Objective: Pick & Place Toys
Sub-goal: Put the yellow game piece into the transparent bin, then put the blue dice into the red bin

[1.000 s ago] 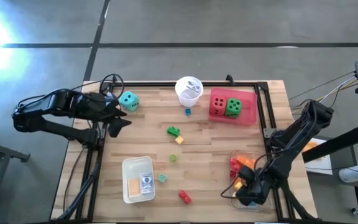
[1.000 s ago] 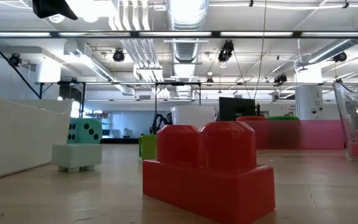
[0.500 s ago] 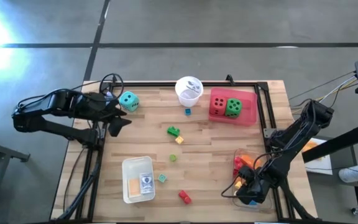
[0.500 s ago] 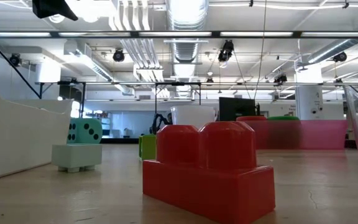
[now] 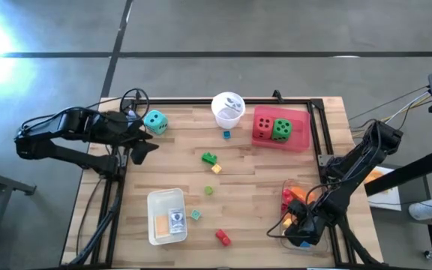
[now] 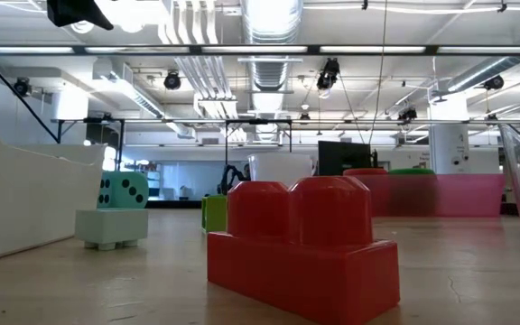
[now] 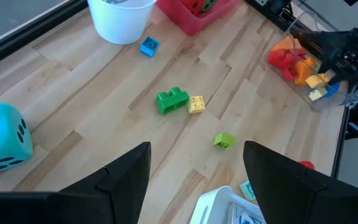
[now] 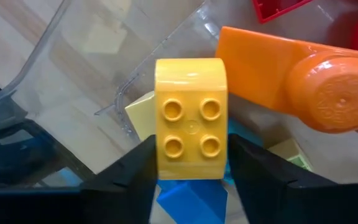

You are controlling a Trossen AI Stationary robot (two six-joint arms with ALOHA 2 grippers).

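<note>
My right gripper (image 5: 297, 225) is at the table's near right corner, down in the clear tray (image 5: 285, 187), shut on a yellow four-stud brick (image 8: 190, 127). Orange (image 8: 291, 68), red and blue bricks lie in the tray around it. My left gripper (image 5: 142, 135) hangs open and empty at the table's left edge, beside the teal die (image 5: 154, 121), which rests on the table. Loose bricks lie mid-table: green (image 5: 210, 158), yellow (image 5: 216, 169), blue (image 5: 226, 135) and red (image 5: 222, 238). My right gripper pinches the yellow brick by two opposite sides (image 8: 160, 155) between its two fingers (image 8: 129, 171). The brick's studded top faces the wrist camera. It sits over the bricks in the clear tray; I cannot tell whether it rests on them.
A pink tray (image 5: 300, 139) at the far right holds the red and green dice. A white cup (image 5: 227, 109) stands at the far edge. A white tray (image 5: 166, 201) with cards sits near the front left. A black frame rail runs along the table's edges.
The clear tray has slid a little toward the table's right edge, with my right gripper still inside it holding the yellow brick. It has kept still for the last half second.
</note>
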